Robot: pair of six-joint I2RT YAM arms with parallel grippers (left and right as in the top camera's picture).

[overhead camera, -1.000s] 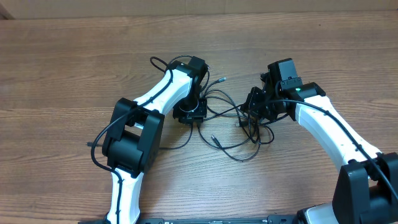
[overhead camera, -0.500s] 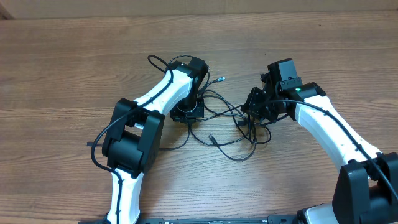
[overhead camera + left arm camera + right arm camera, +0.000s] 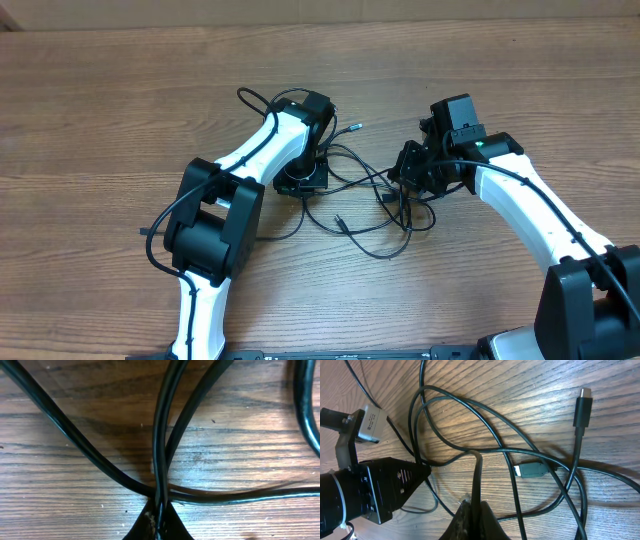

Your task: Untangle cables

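In the middle of the wooden counter (image 3: 120, 80), the cables (image 3: 365, 200) lie as a loose tangle of thin black loops between the two arms. The strands cross one another several times. The left pincer (image 3: 303, 182) is down at the tangle's left edge. The right pincer (image 3: 410, 178) is raised above its right edge, so the knot of loops spans the gap between them.

Seen from the left wrist, the left pincer's fingertips come together as a dark wedge at the bottom of the frame, closed with one black strand nipped between them. That strand runs straight away from the tips and crosses two others just beyond them. One of these sweeps off to the upper left and the other trails low to the right. A further strand curves along the right edge.

Seen from the right wrist, the right pincer's tips are likewise closed, pinching a single strand that rises out of them toward a crossing of loops. A USB-C plug (image 3: 582, 407) lies flat on the wood at the upper right, well apart from the tips. A second plug (image 3: 532, 469) with a pale tip rests among the loops, just right of the held strand. The left pincer's black body shows at the left of this view, its point against a strand.
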